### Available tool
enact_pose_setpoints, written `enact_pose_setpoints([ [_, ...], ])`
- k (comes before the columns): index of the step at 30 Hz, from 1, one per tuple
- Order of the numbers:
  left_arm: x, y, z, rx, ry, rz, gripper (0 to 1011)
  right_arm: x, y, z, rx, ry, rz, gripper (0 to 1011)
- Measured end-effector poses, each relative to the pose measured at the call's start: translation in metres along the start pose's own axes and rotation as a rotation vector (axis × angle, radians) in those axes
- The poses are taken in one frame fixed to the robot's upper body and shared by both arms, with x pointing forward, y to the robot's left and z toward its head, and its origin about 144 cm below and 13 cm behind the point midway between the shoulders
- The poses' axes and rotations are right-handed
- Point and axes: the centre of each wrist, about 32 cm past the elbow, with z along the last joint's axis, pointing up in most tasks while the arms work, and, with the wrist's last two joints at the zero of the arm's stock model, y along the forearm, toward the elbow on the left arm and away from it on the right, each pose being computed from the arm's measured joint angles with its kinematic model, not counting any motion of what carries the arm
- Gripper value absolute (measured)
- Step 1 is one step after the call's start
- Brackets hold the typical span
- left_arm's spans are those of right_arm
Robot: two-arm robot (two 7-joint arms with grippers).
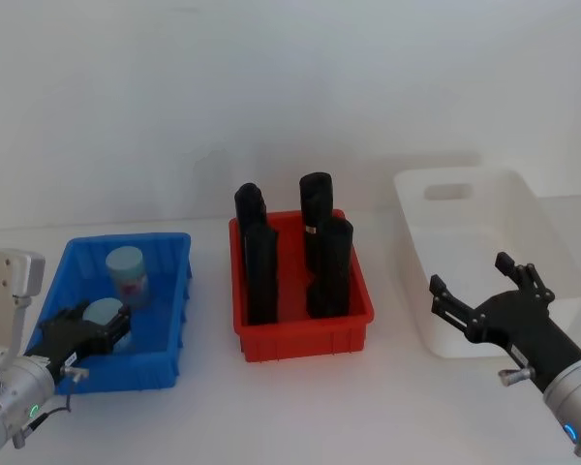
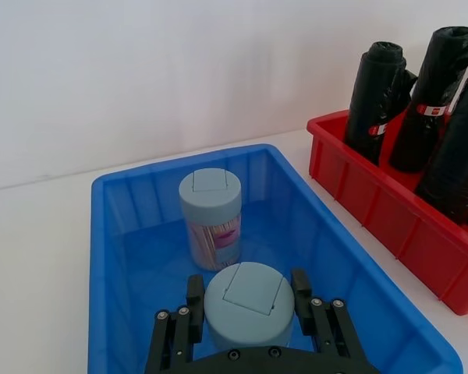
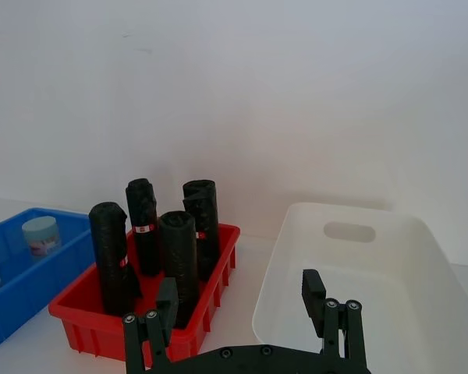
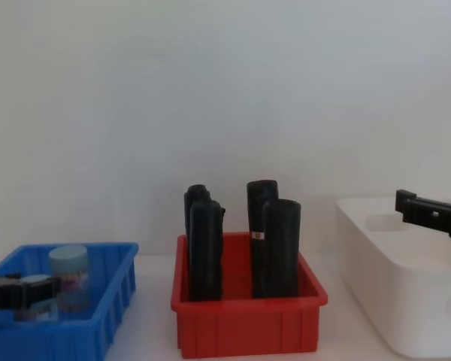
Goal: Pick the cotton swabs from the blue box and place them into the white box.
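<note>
Two cotton swabs jars with pale blue lids stand in the blue box (image 1: 126, 239). My left gripper (image 1: 105, 331) is inside the box, closing around the near jar (image 1: 107, 315). In the left wrist view its fingers (image 2: 196, 300) stand on both sides of that jar (image 2: 246, 290). The far jar (image 2: 210, 214) stands free just behind it. In the chest view the near jar (image 4: 37, 301) sits low in the blue box (image 4: 98, 316). My right gripper (image 1: 472, 273) hovers open over the near left corner of the white box (image 1: 523, 203), holding nothing.
A red bin (image 1: 300, 334) with several upright black rolls (image 1: 329, 257) stands between the blue box and the white box. Bare white table lies in front of all three containers. A white wall closes off the back.
</note>
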Motion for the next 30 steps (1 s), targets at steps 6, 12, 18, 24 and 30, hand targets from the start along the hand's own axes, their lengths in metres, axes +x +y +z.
enact_pose_setpoints([
  [6,-0.001,0.002,0.006,-0.021,-0.006,-0.015,669,0.0,0.0,0.0,0.0,0.0,0.0,1001],
  [12,-0.003,0.005,0.017,-0.049,-0.021,-0.027,669,0.0,0.0,0.0,0.0,0.0,0.0,1001],
  [18,-0.008,0.011,0.037,-0.086,-0.047,-0.045,669,0.0,0.0,0.0,0.0,0.0,0.0,1001],
  [24,-0.014,0.017,0.057,-0.111,-0.072,-0.073,669,0.0,0.0,0.0,0.0,0.0,0.0,1002],
  [30,-0.023,0.022,0.079,-0.124,-0.097,-0.133,669,0.0,0.0,0.0,0.0,0.0,0.0,1001],
])
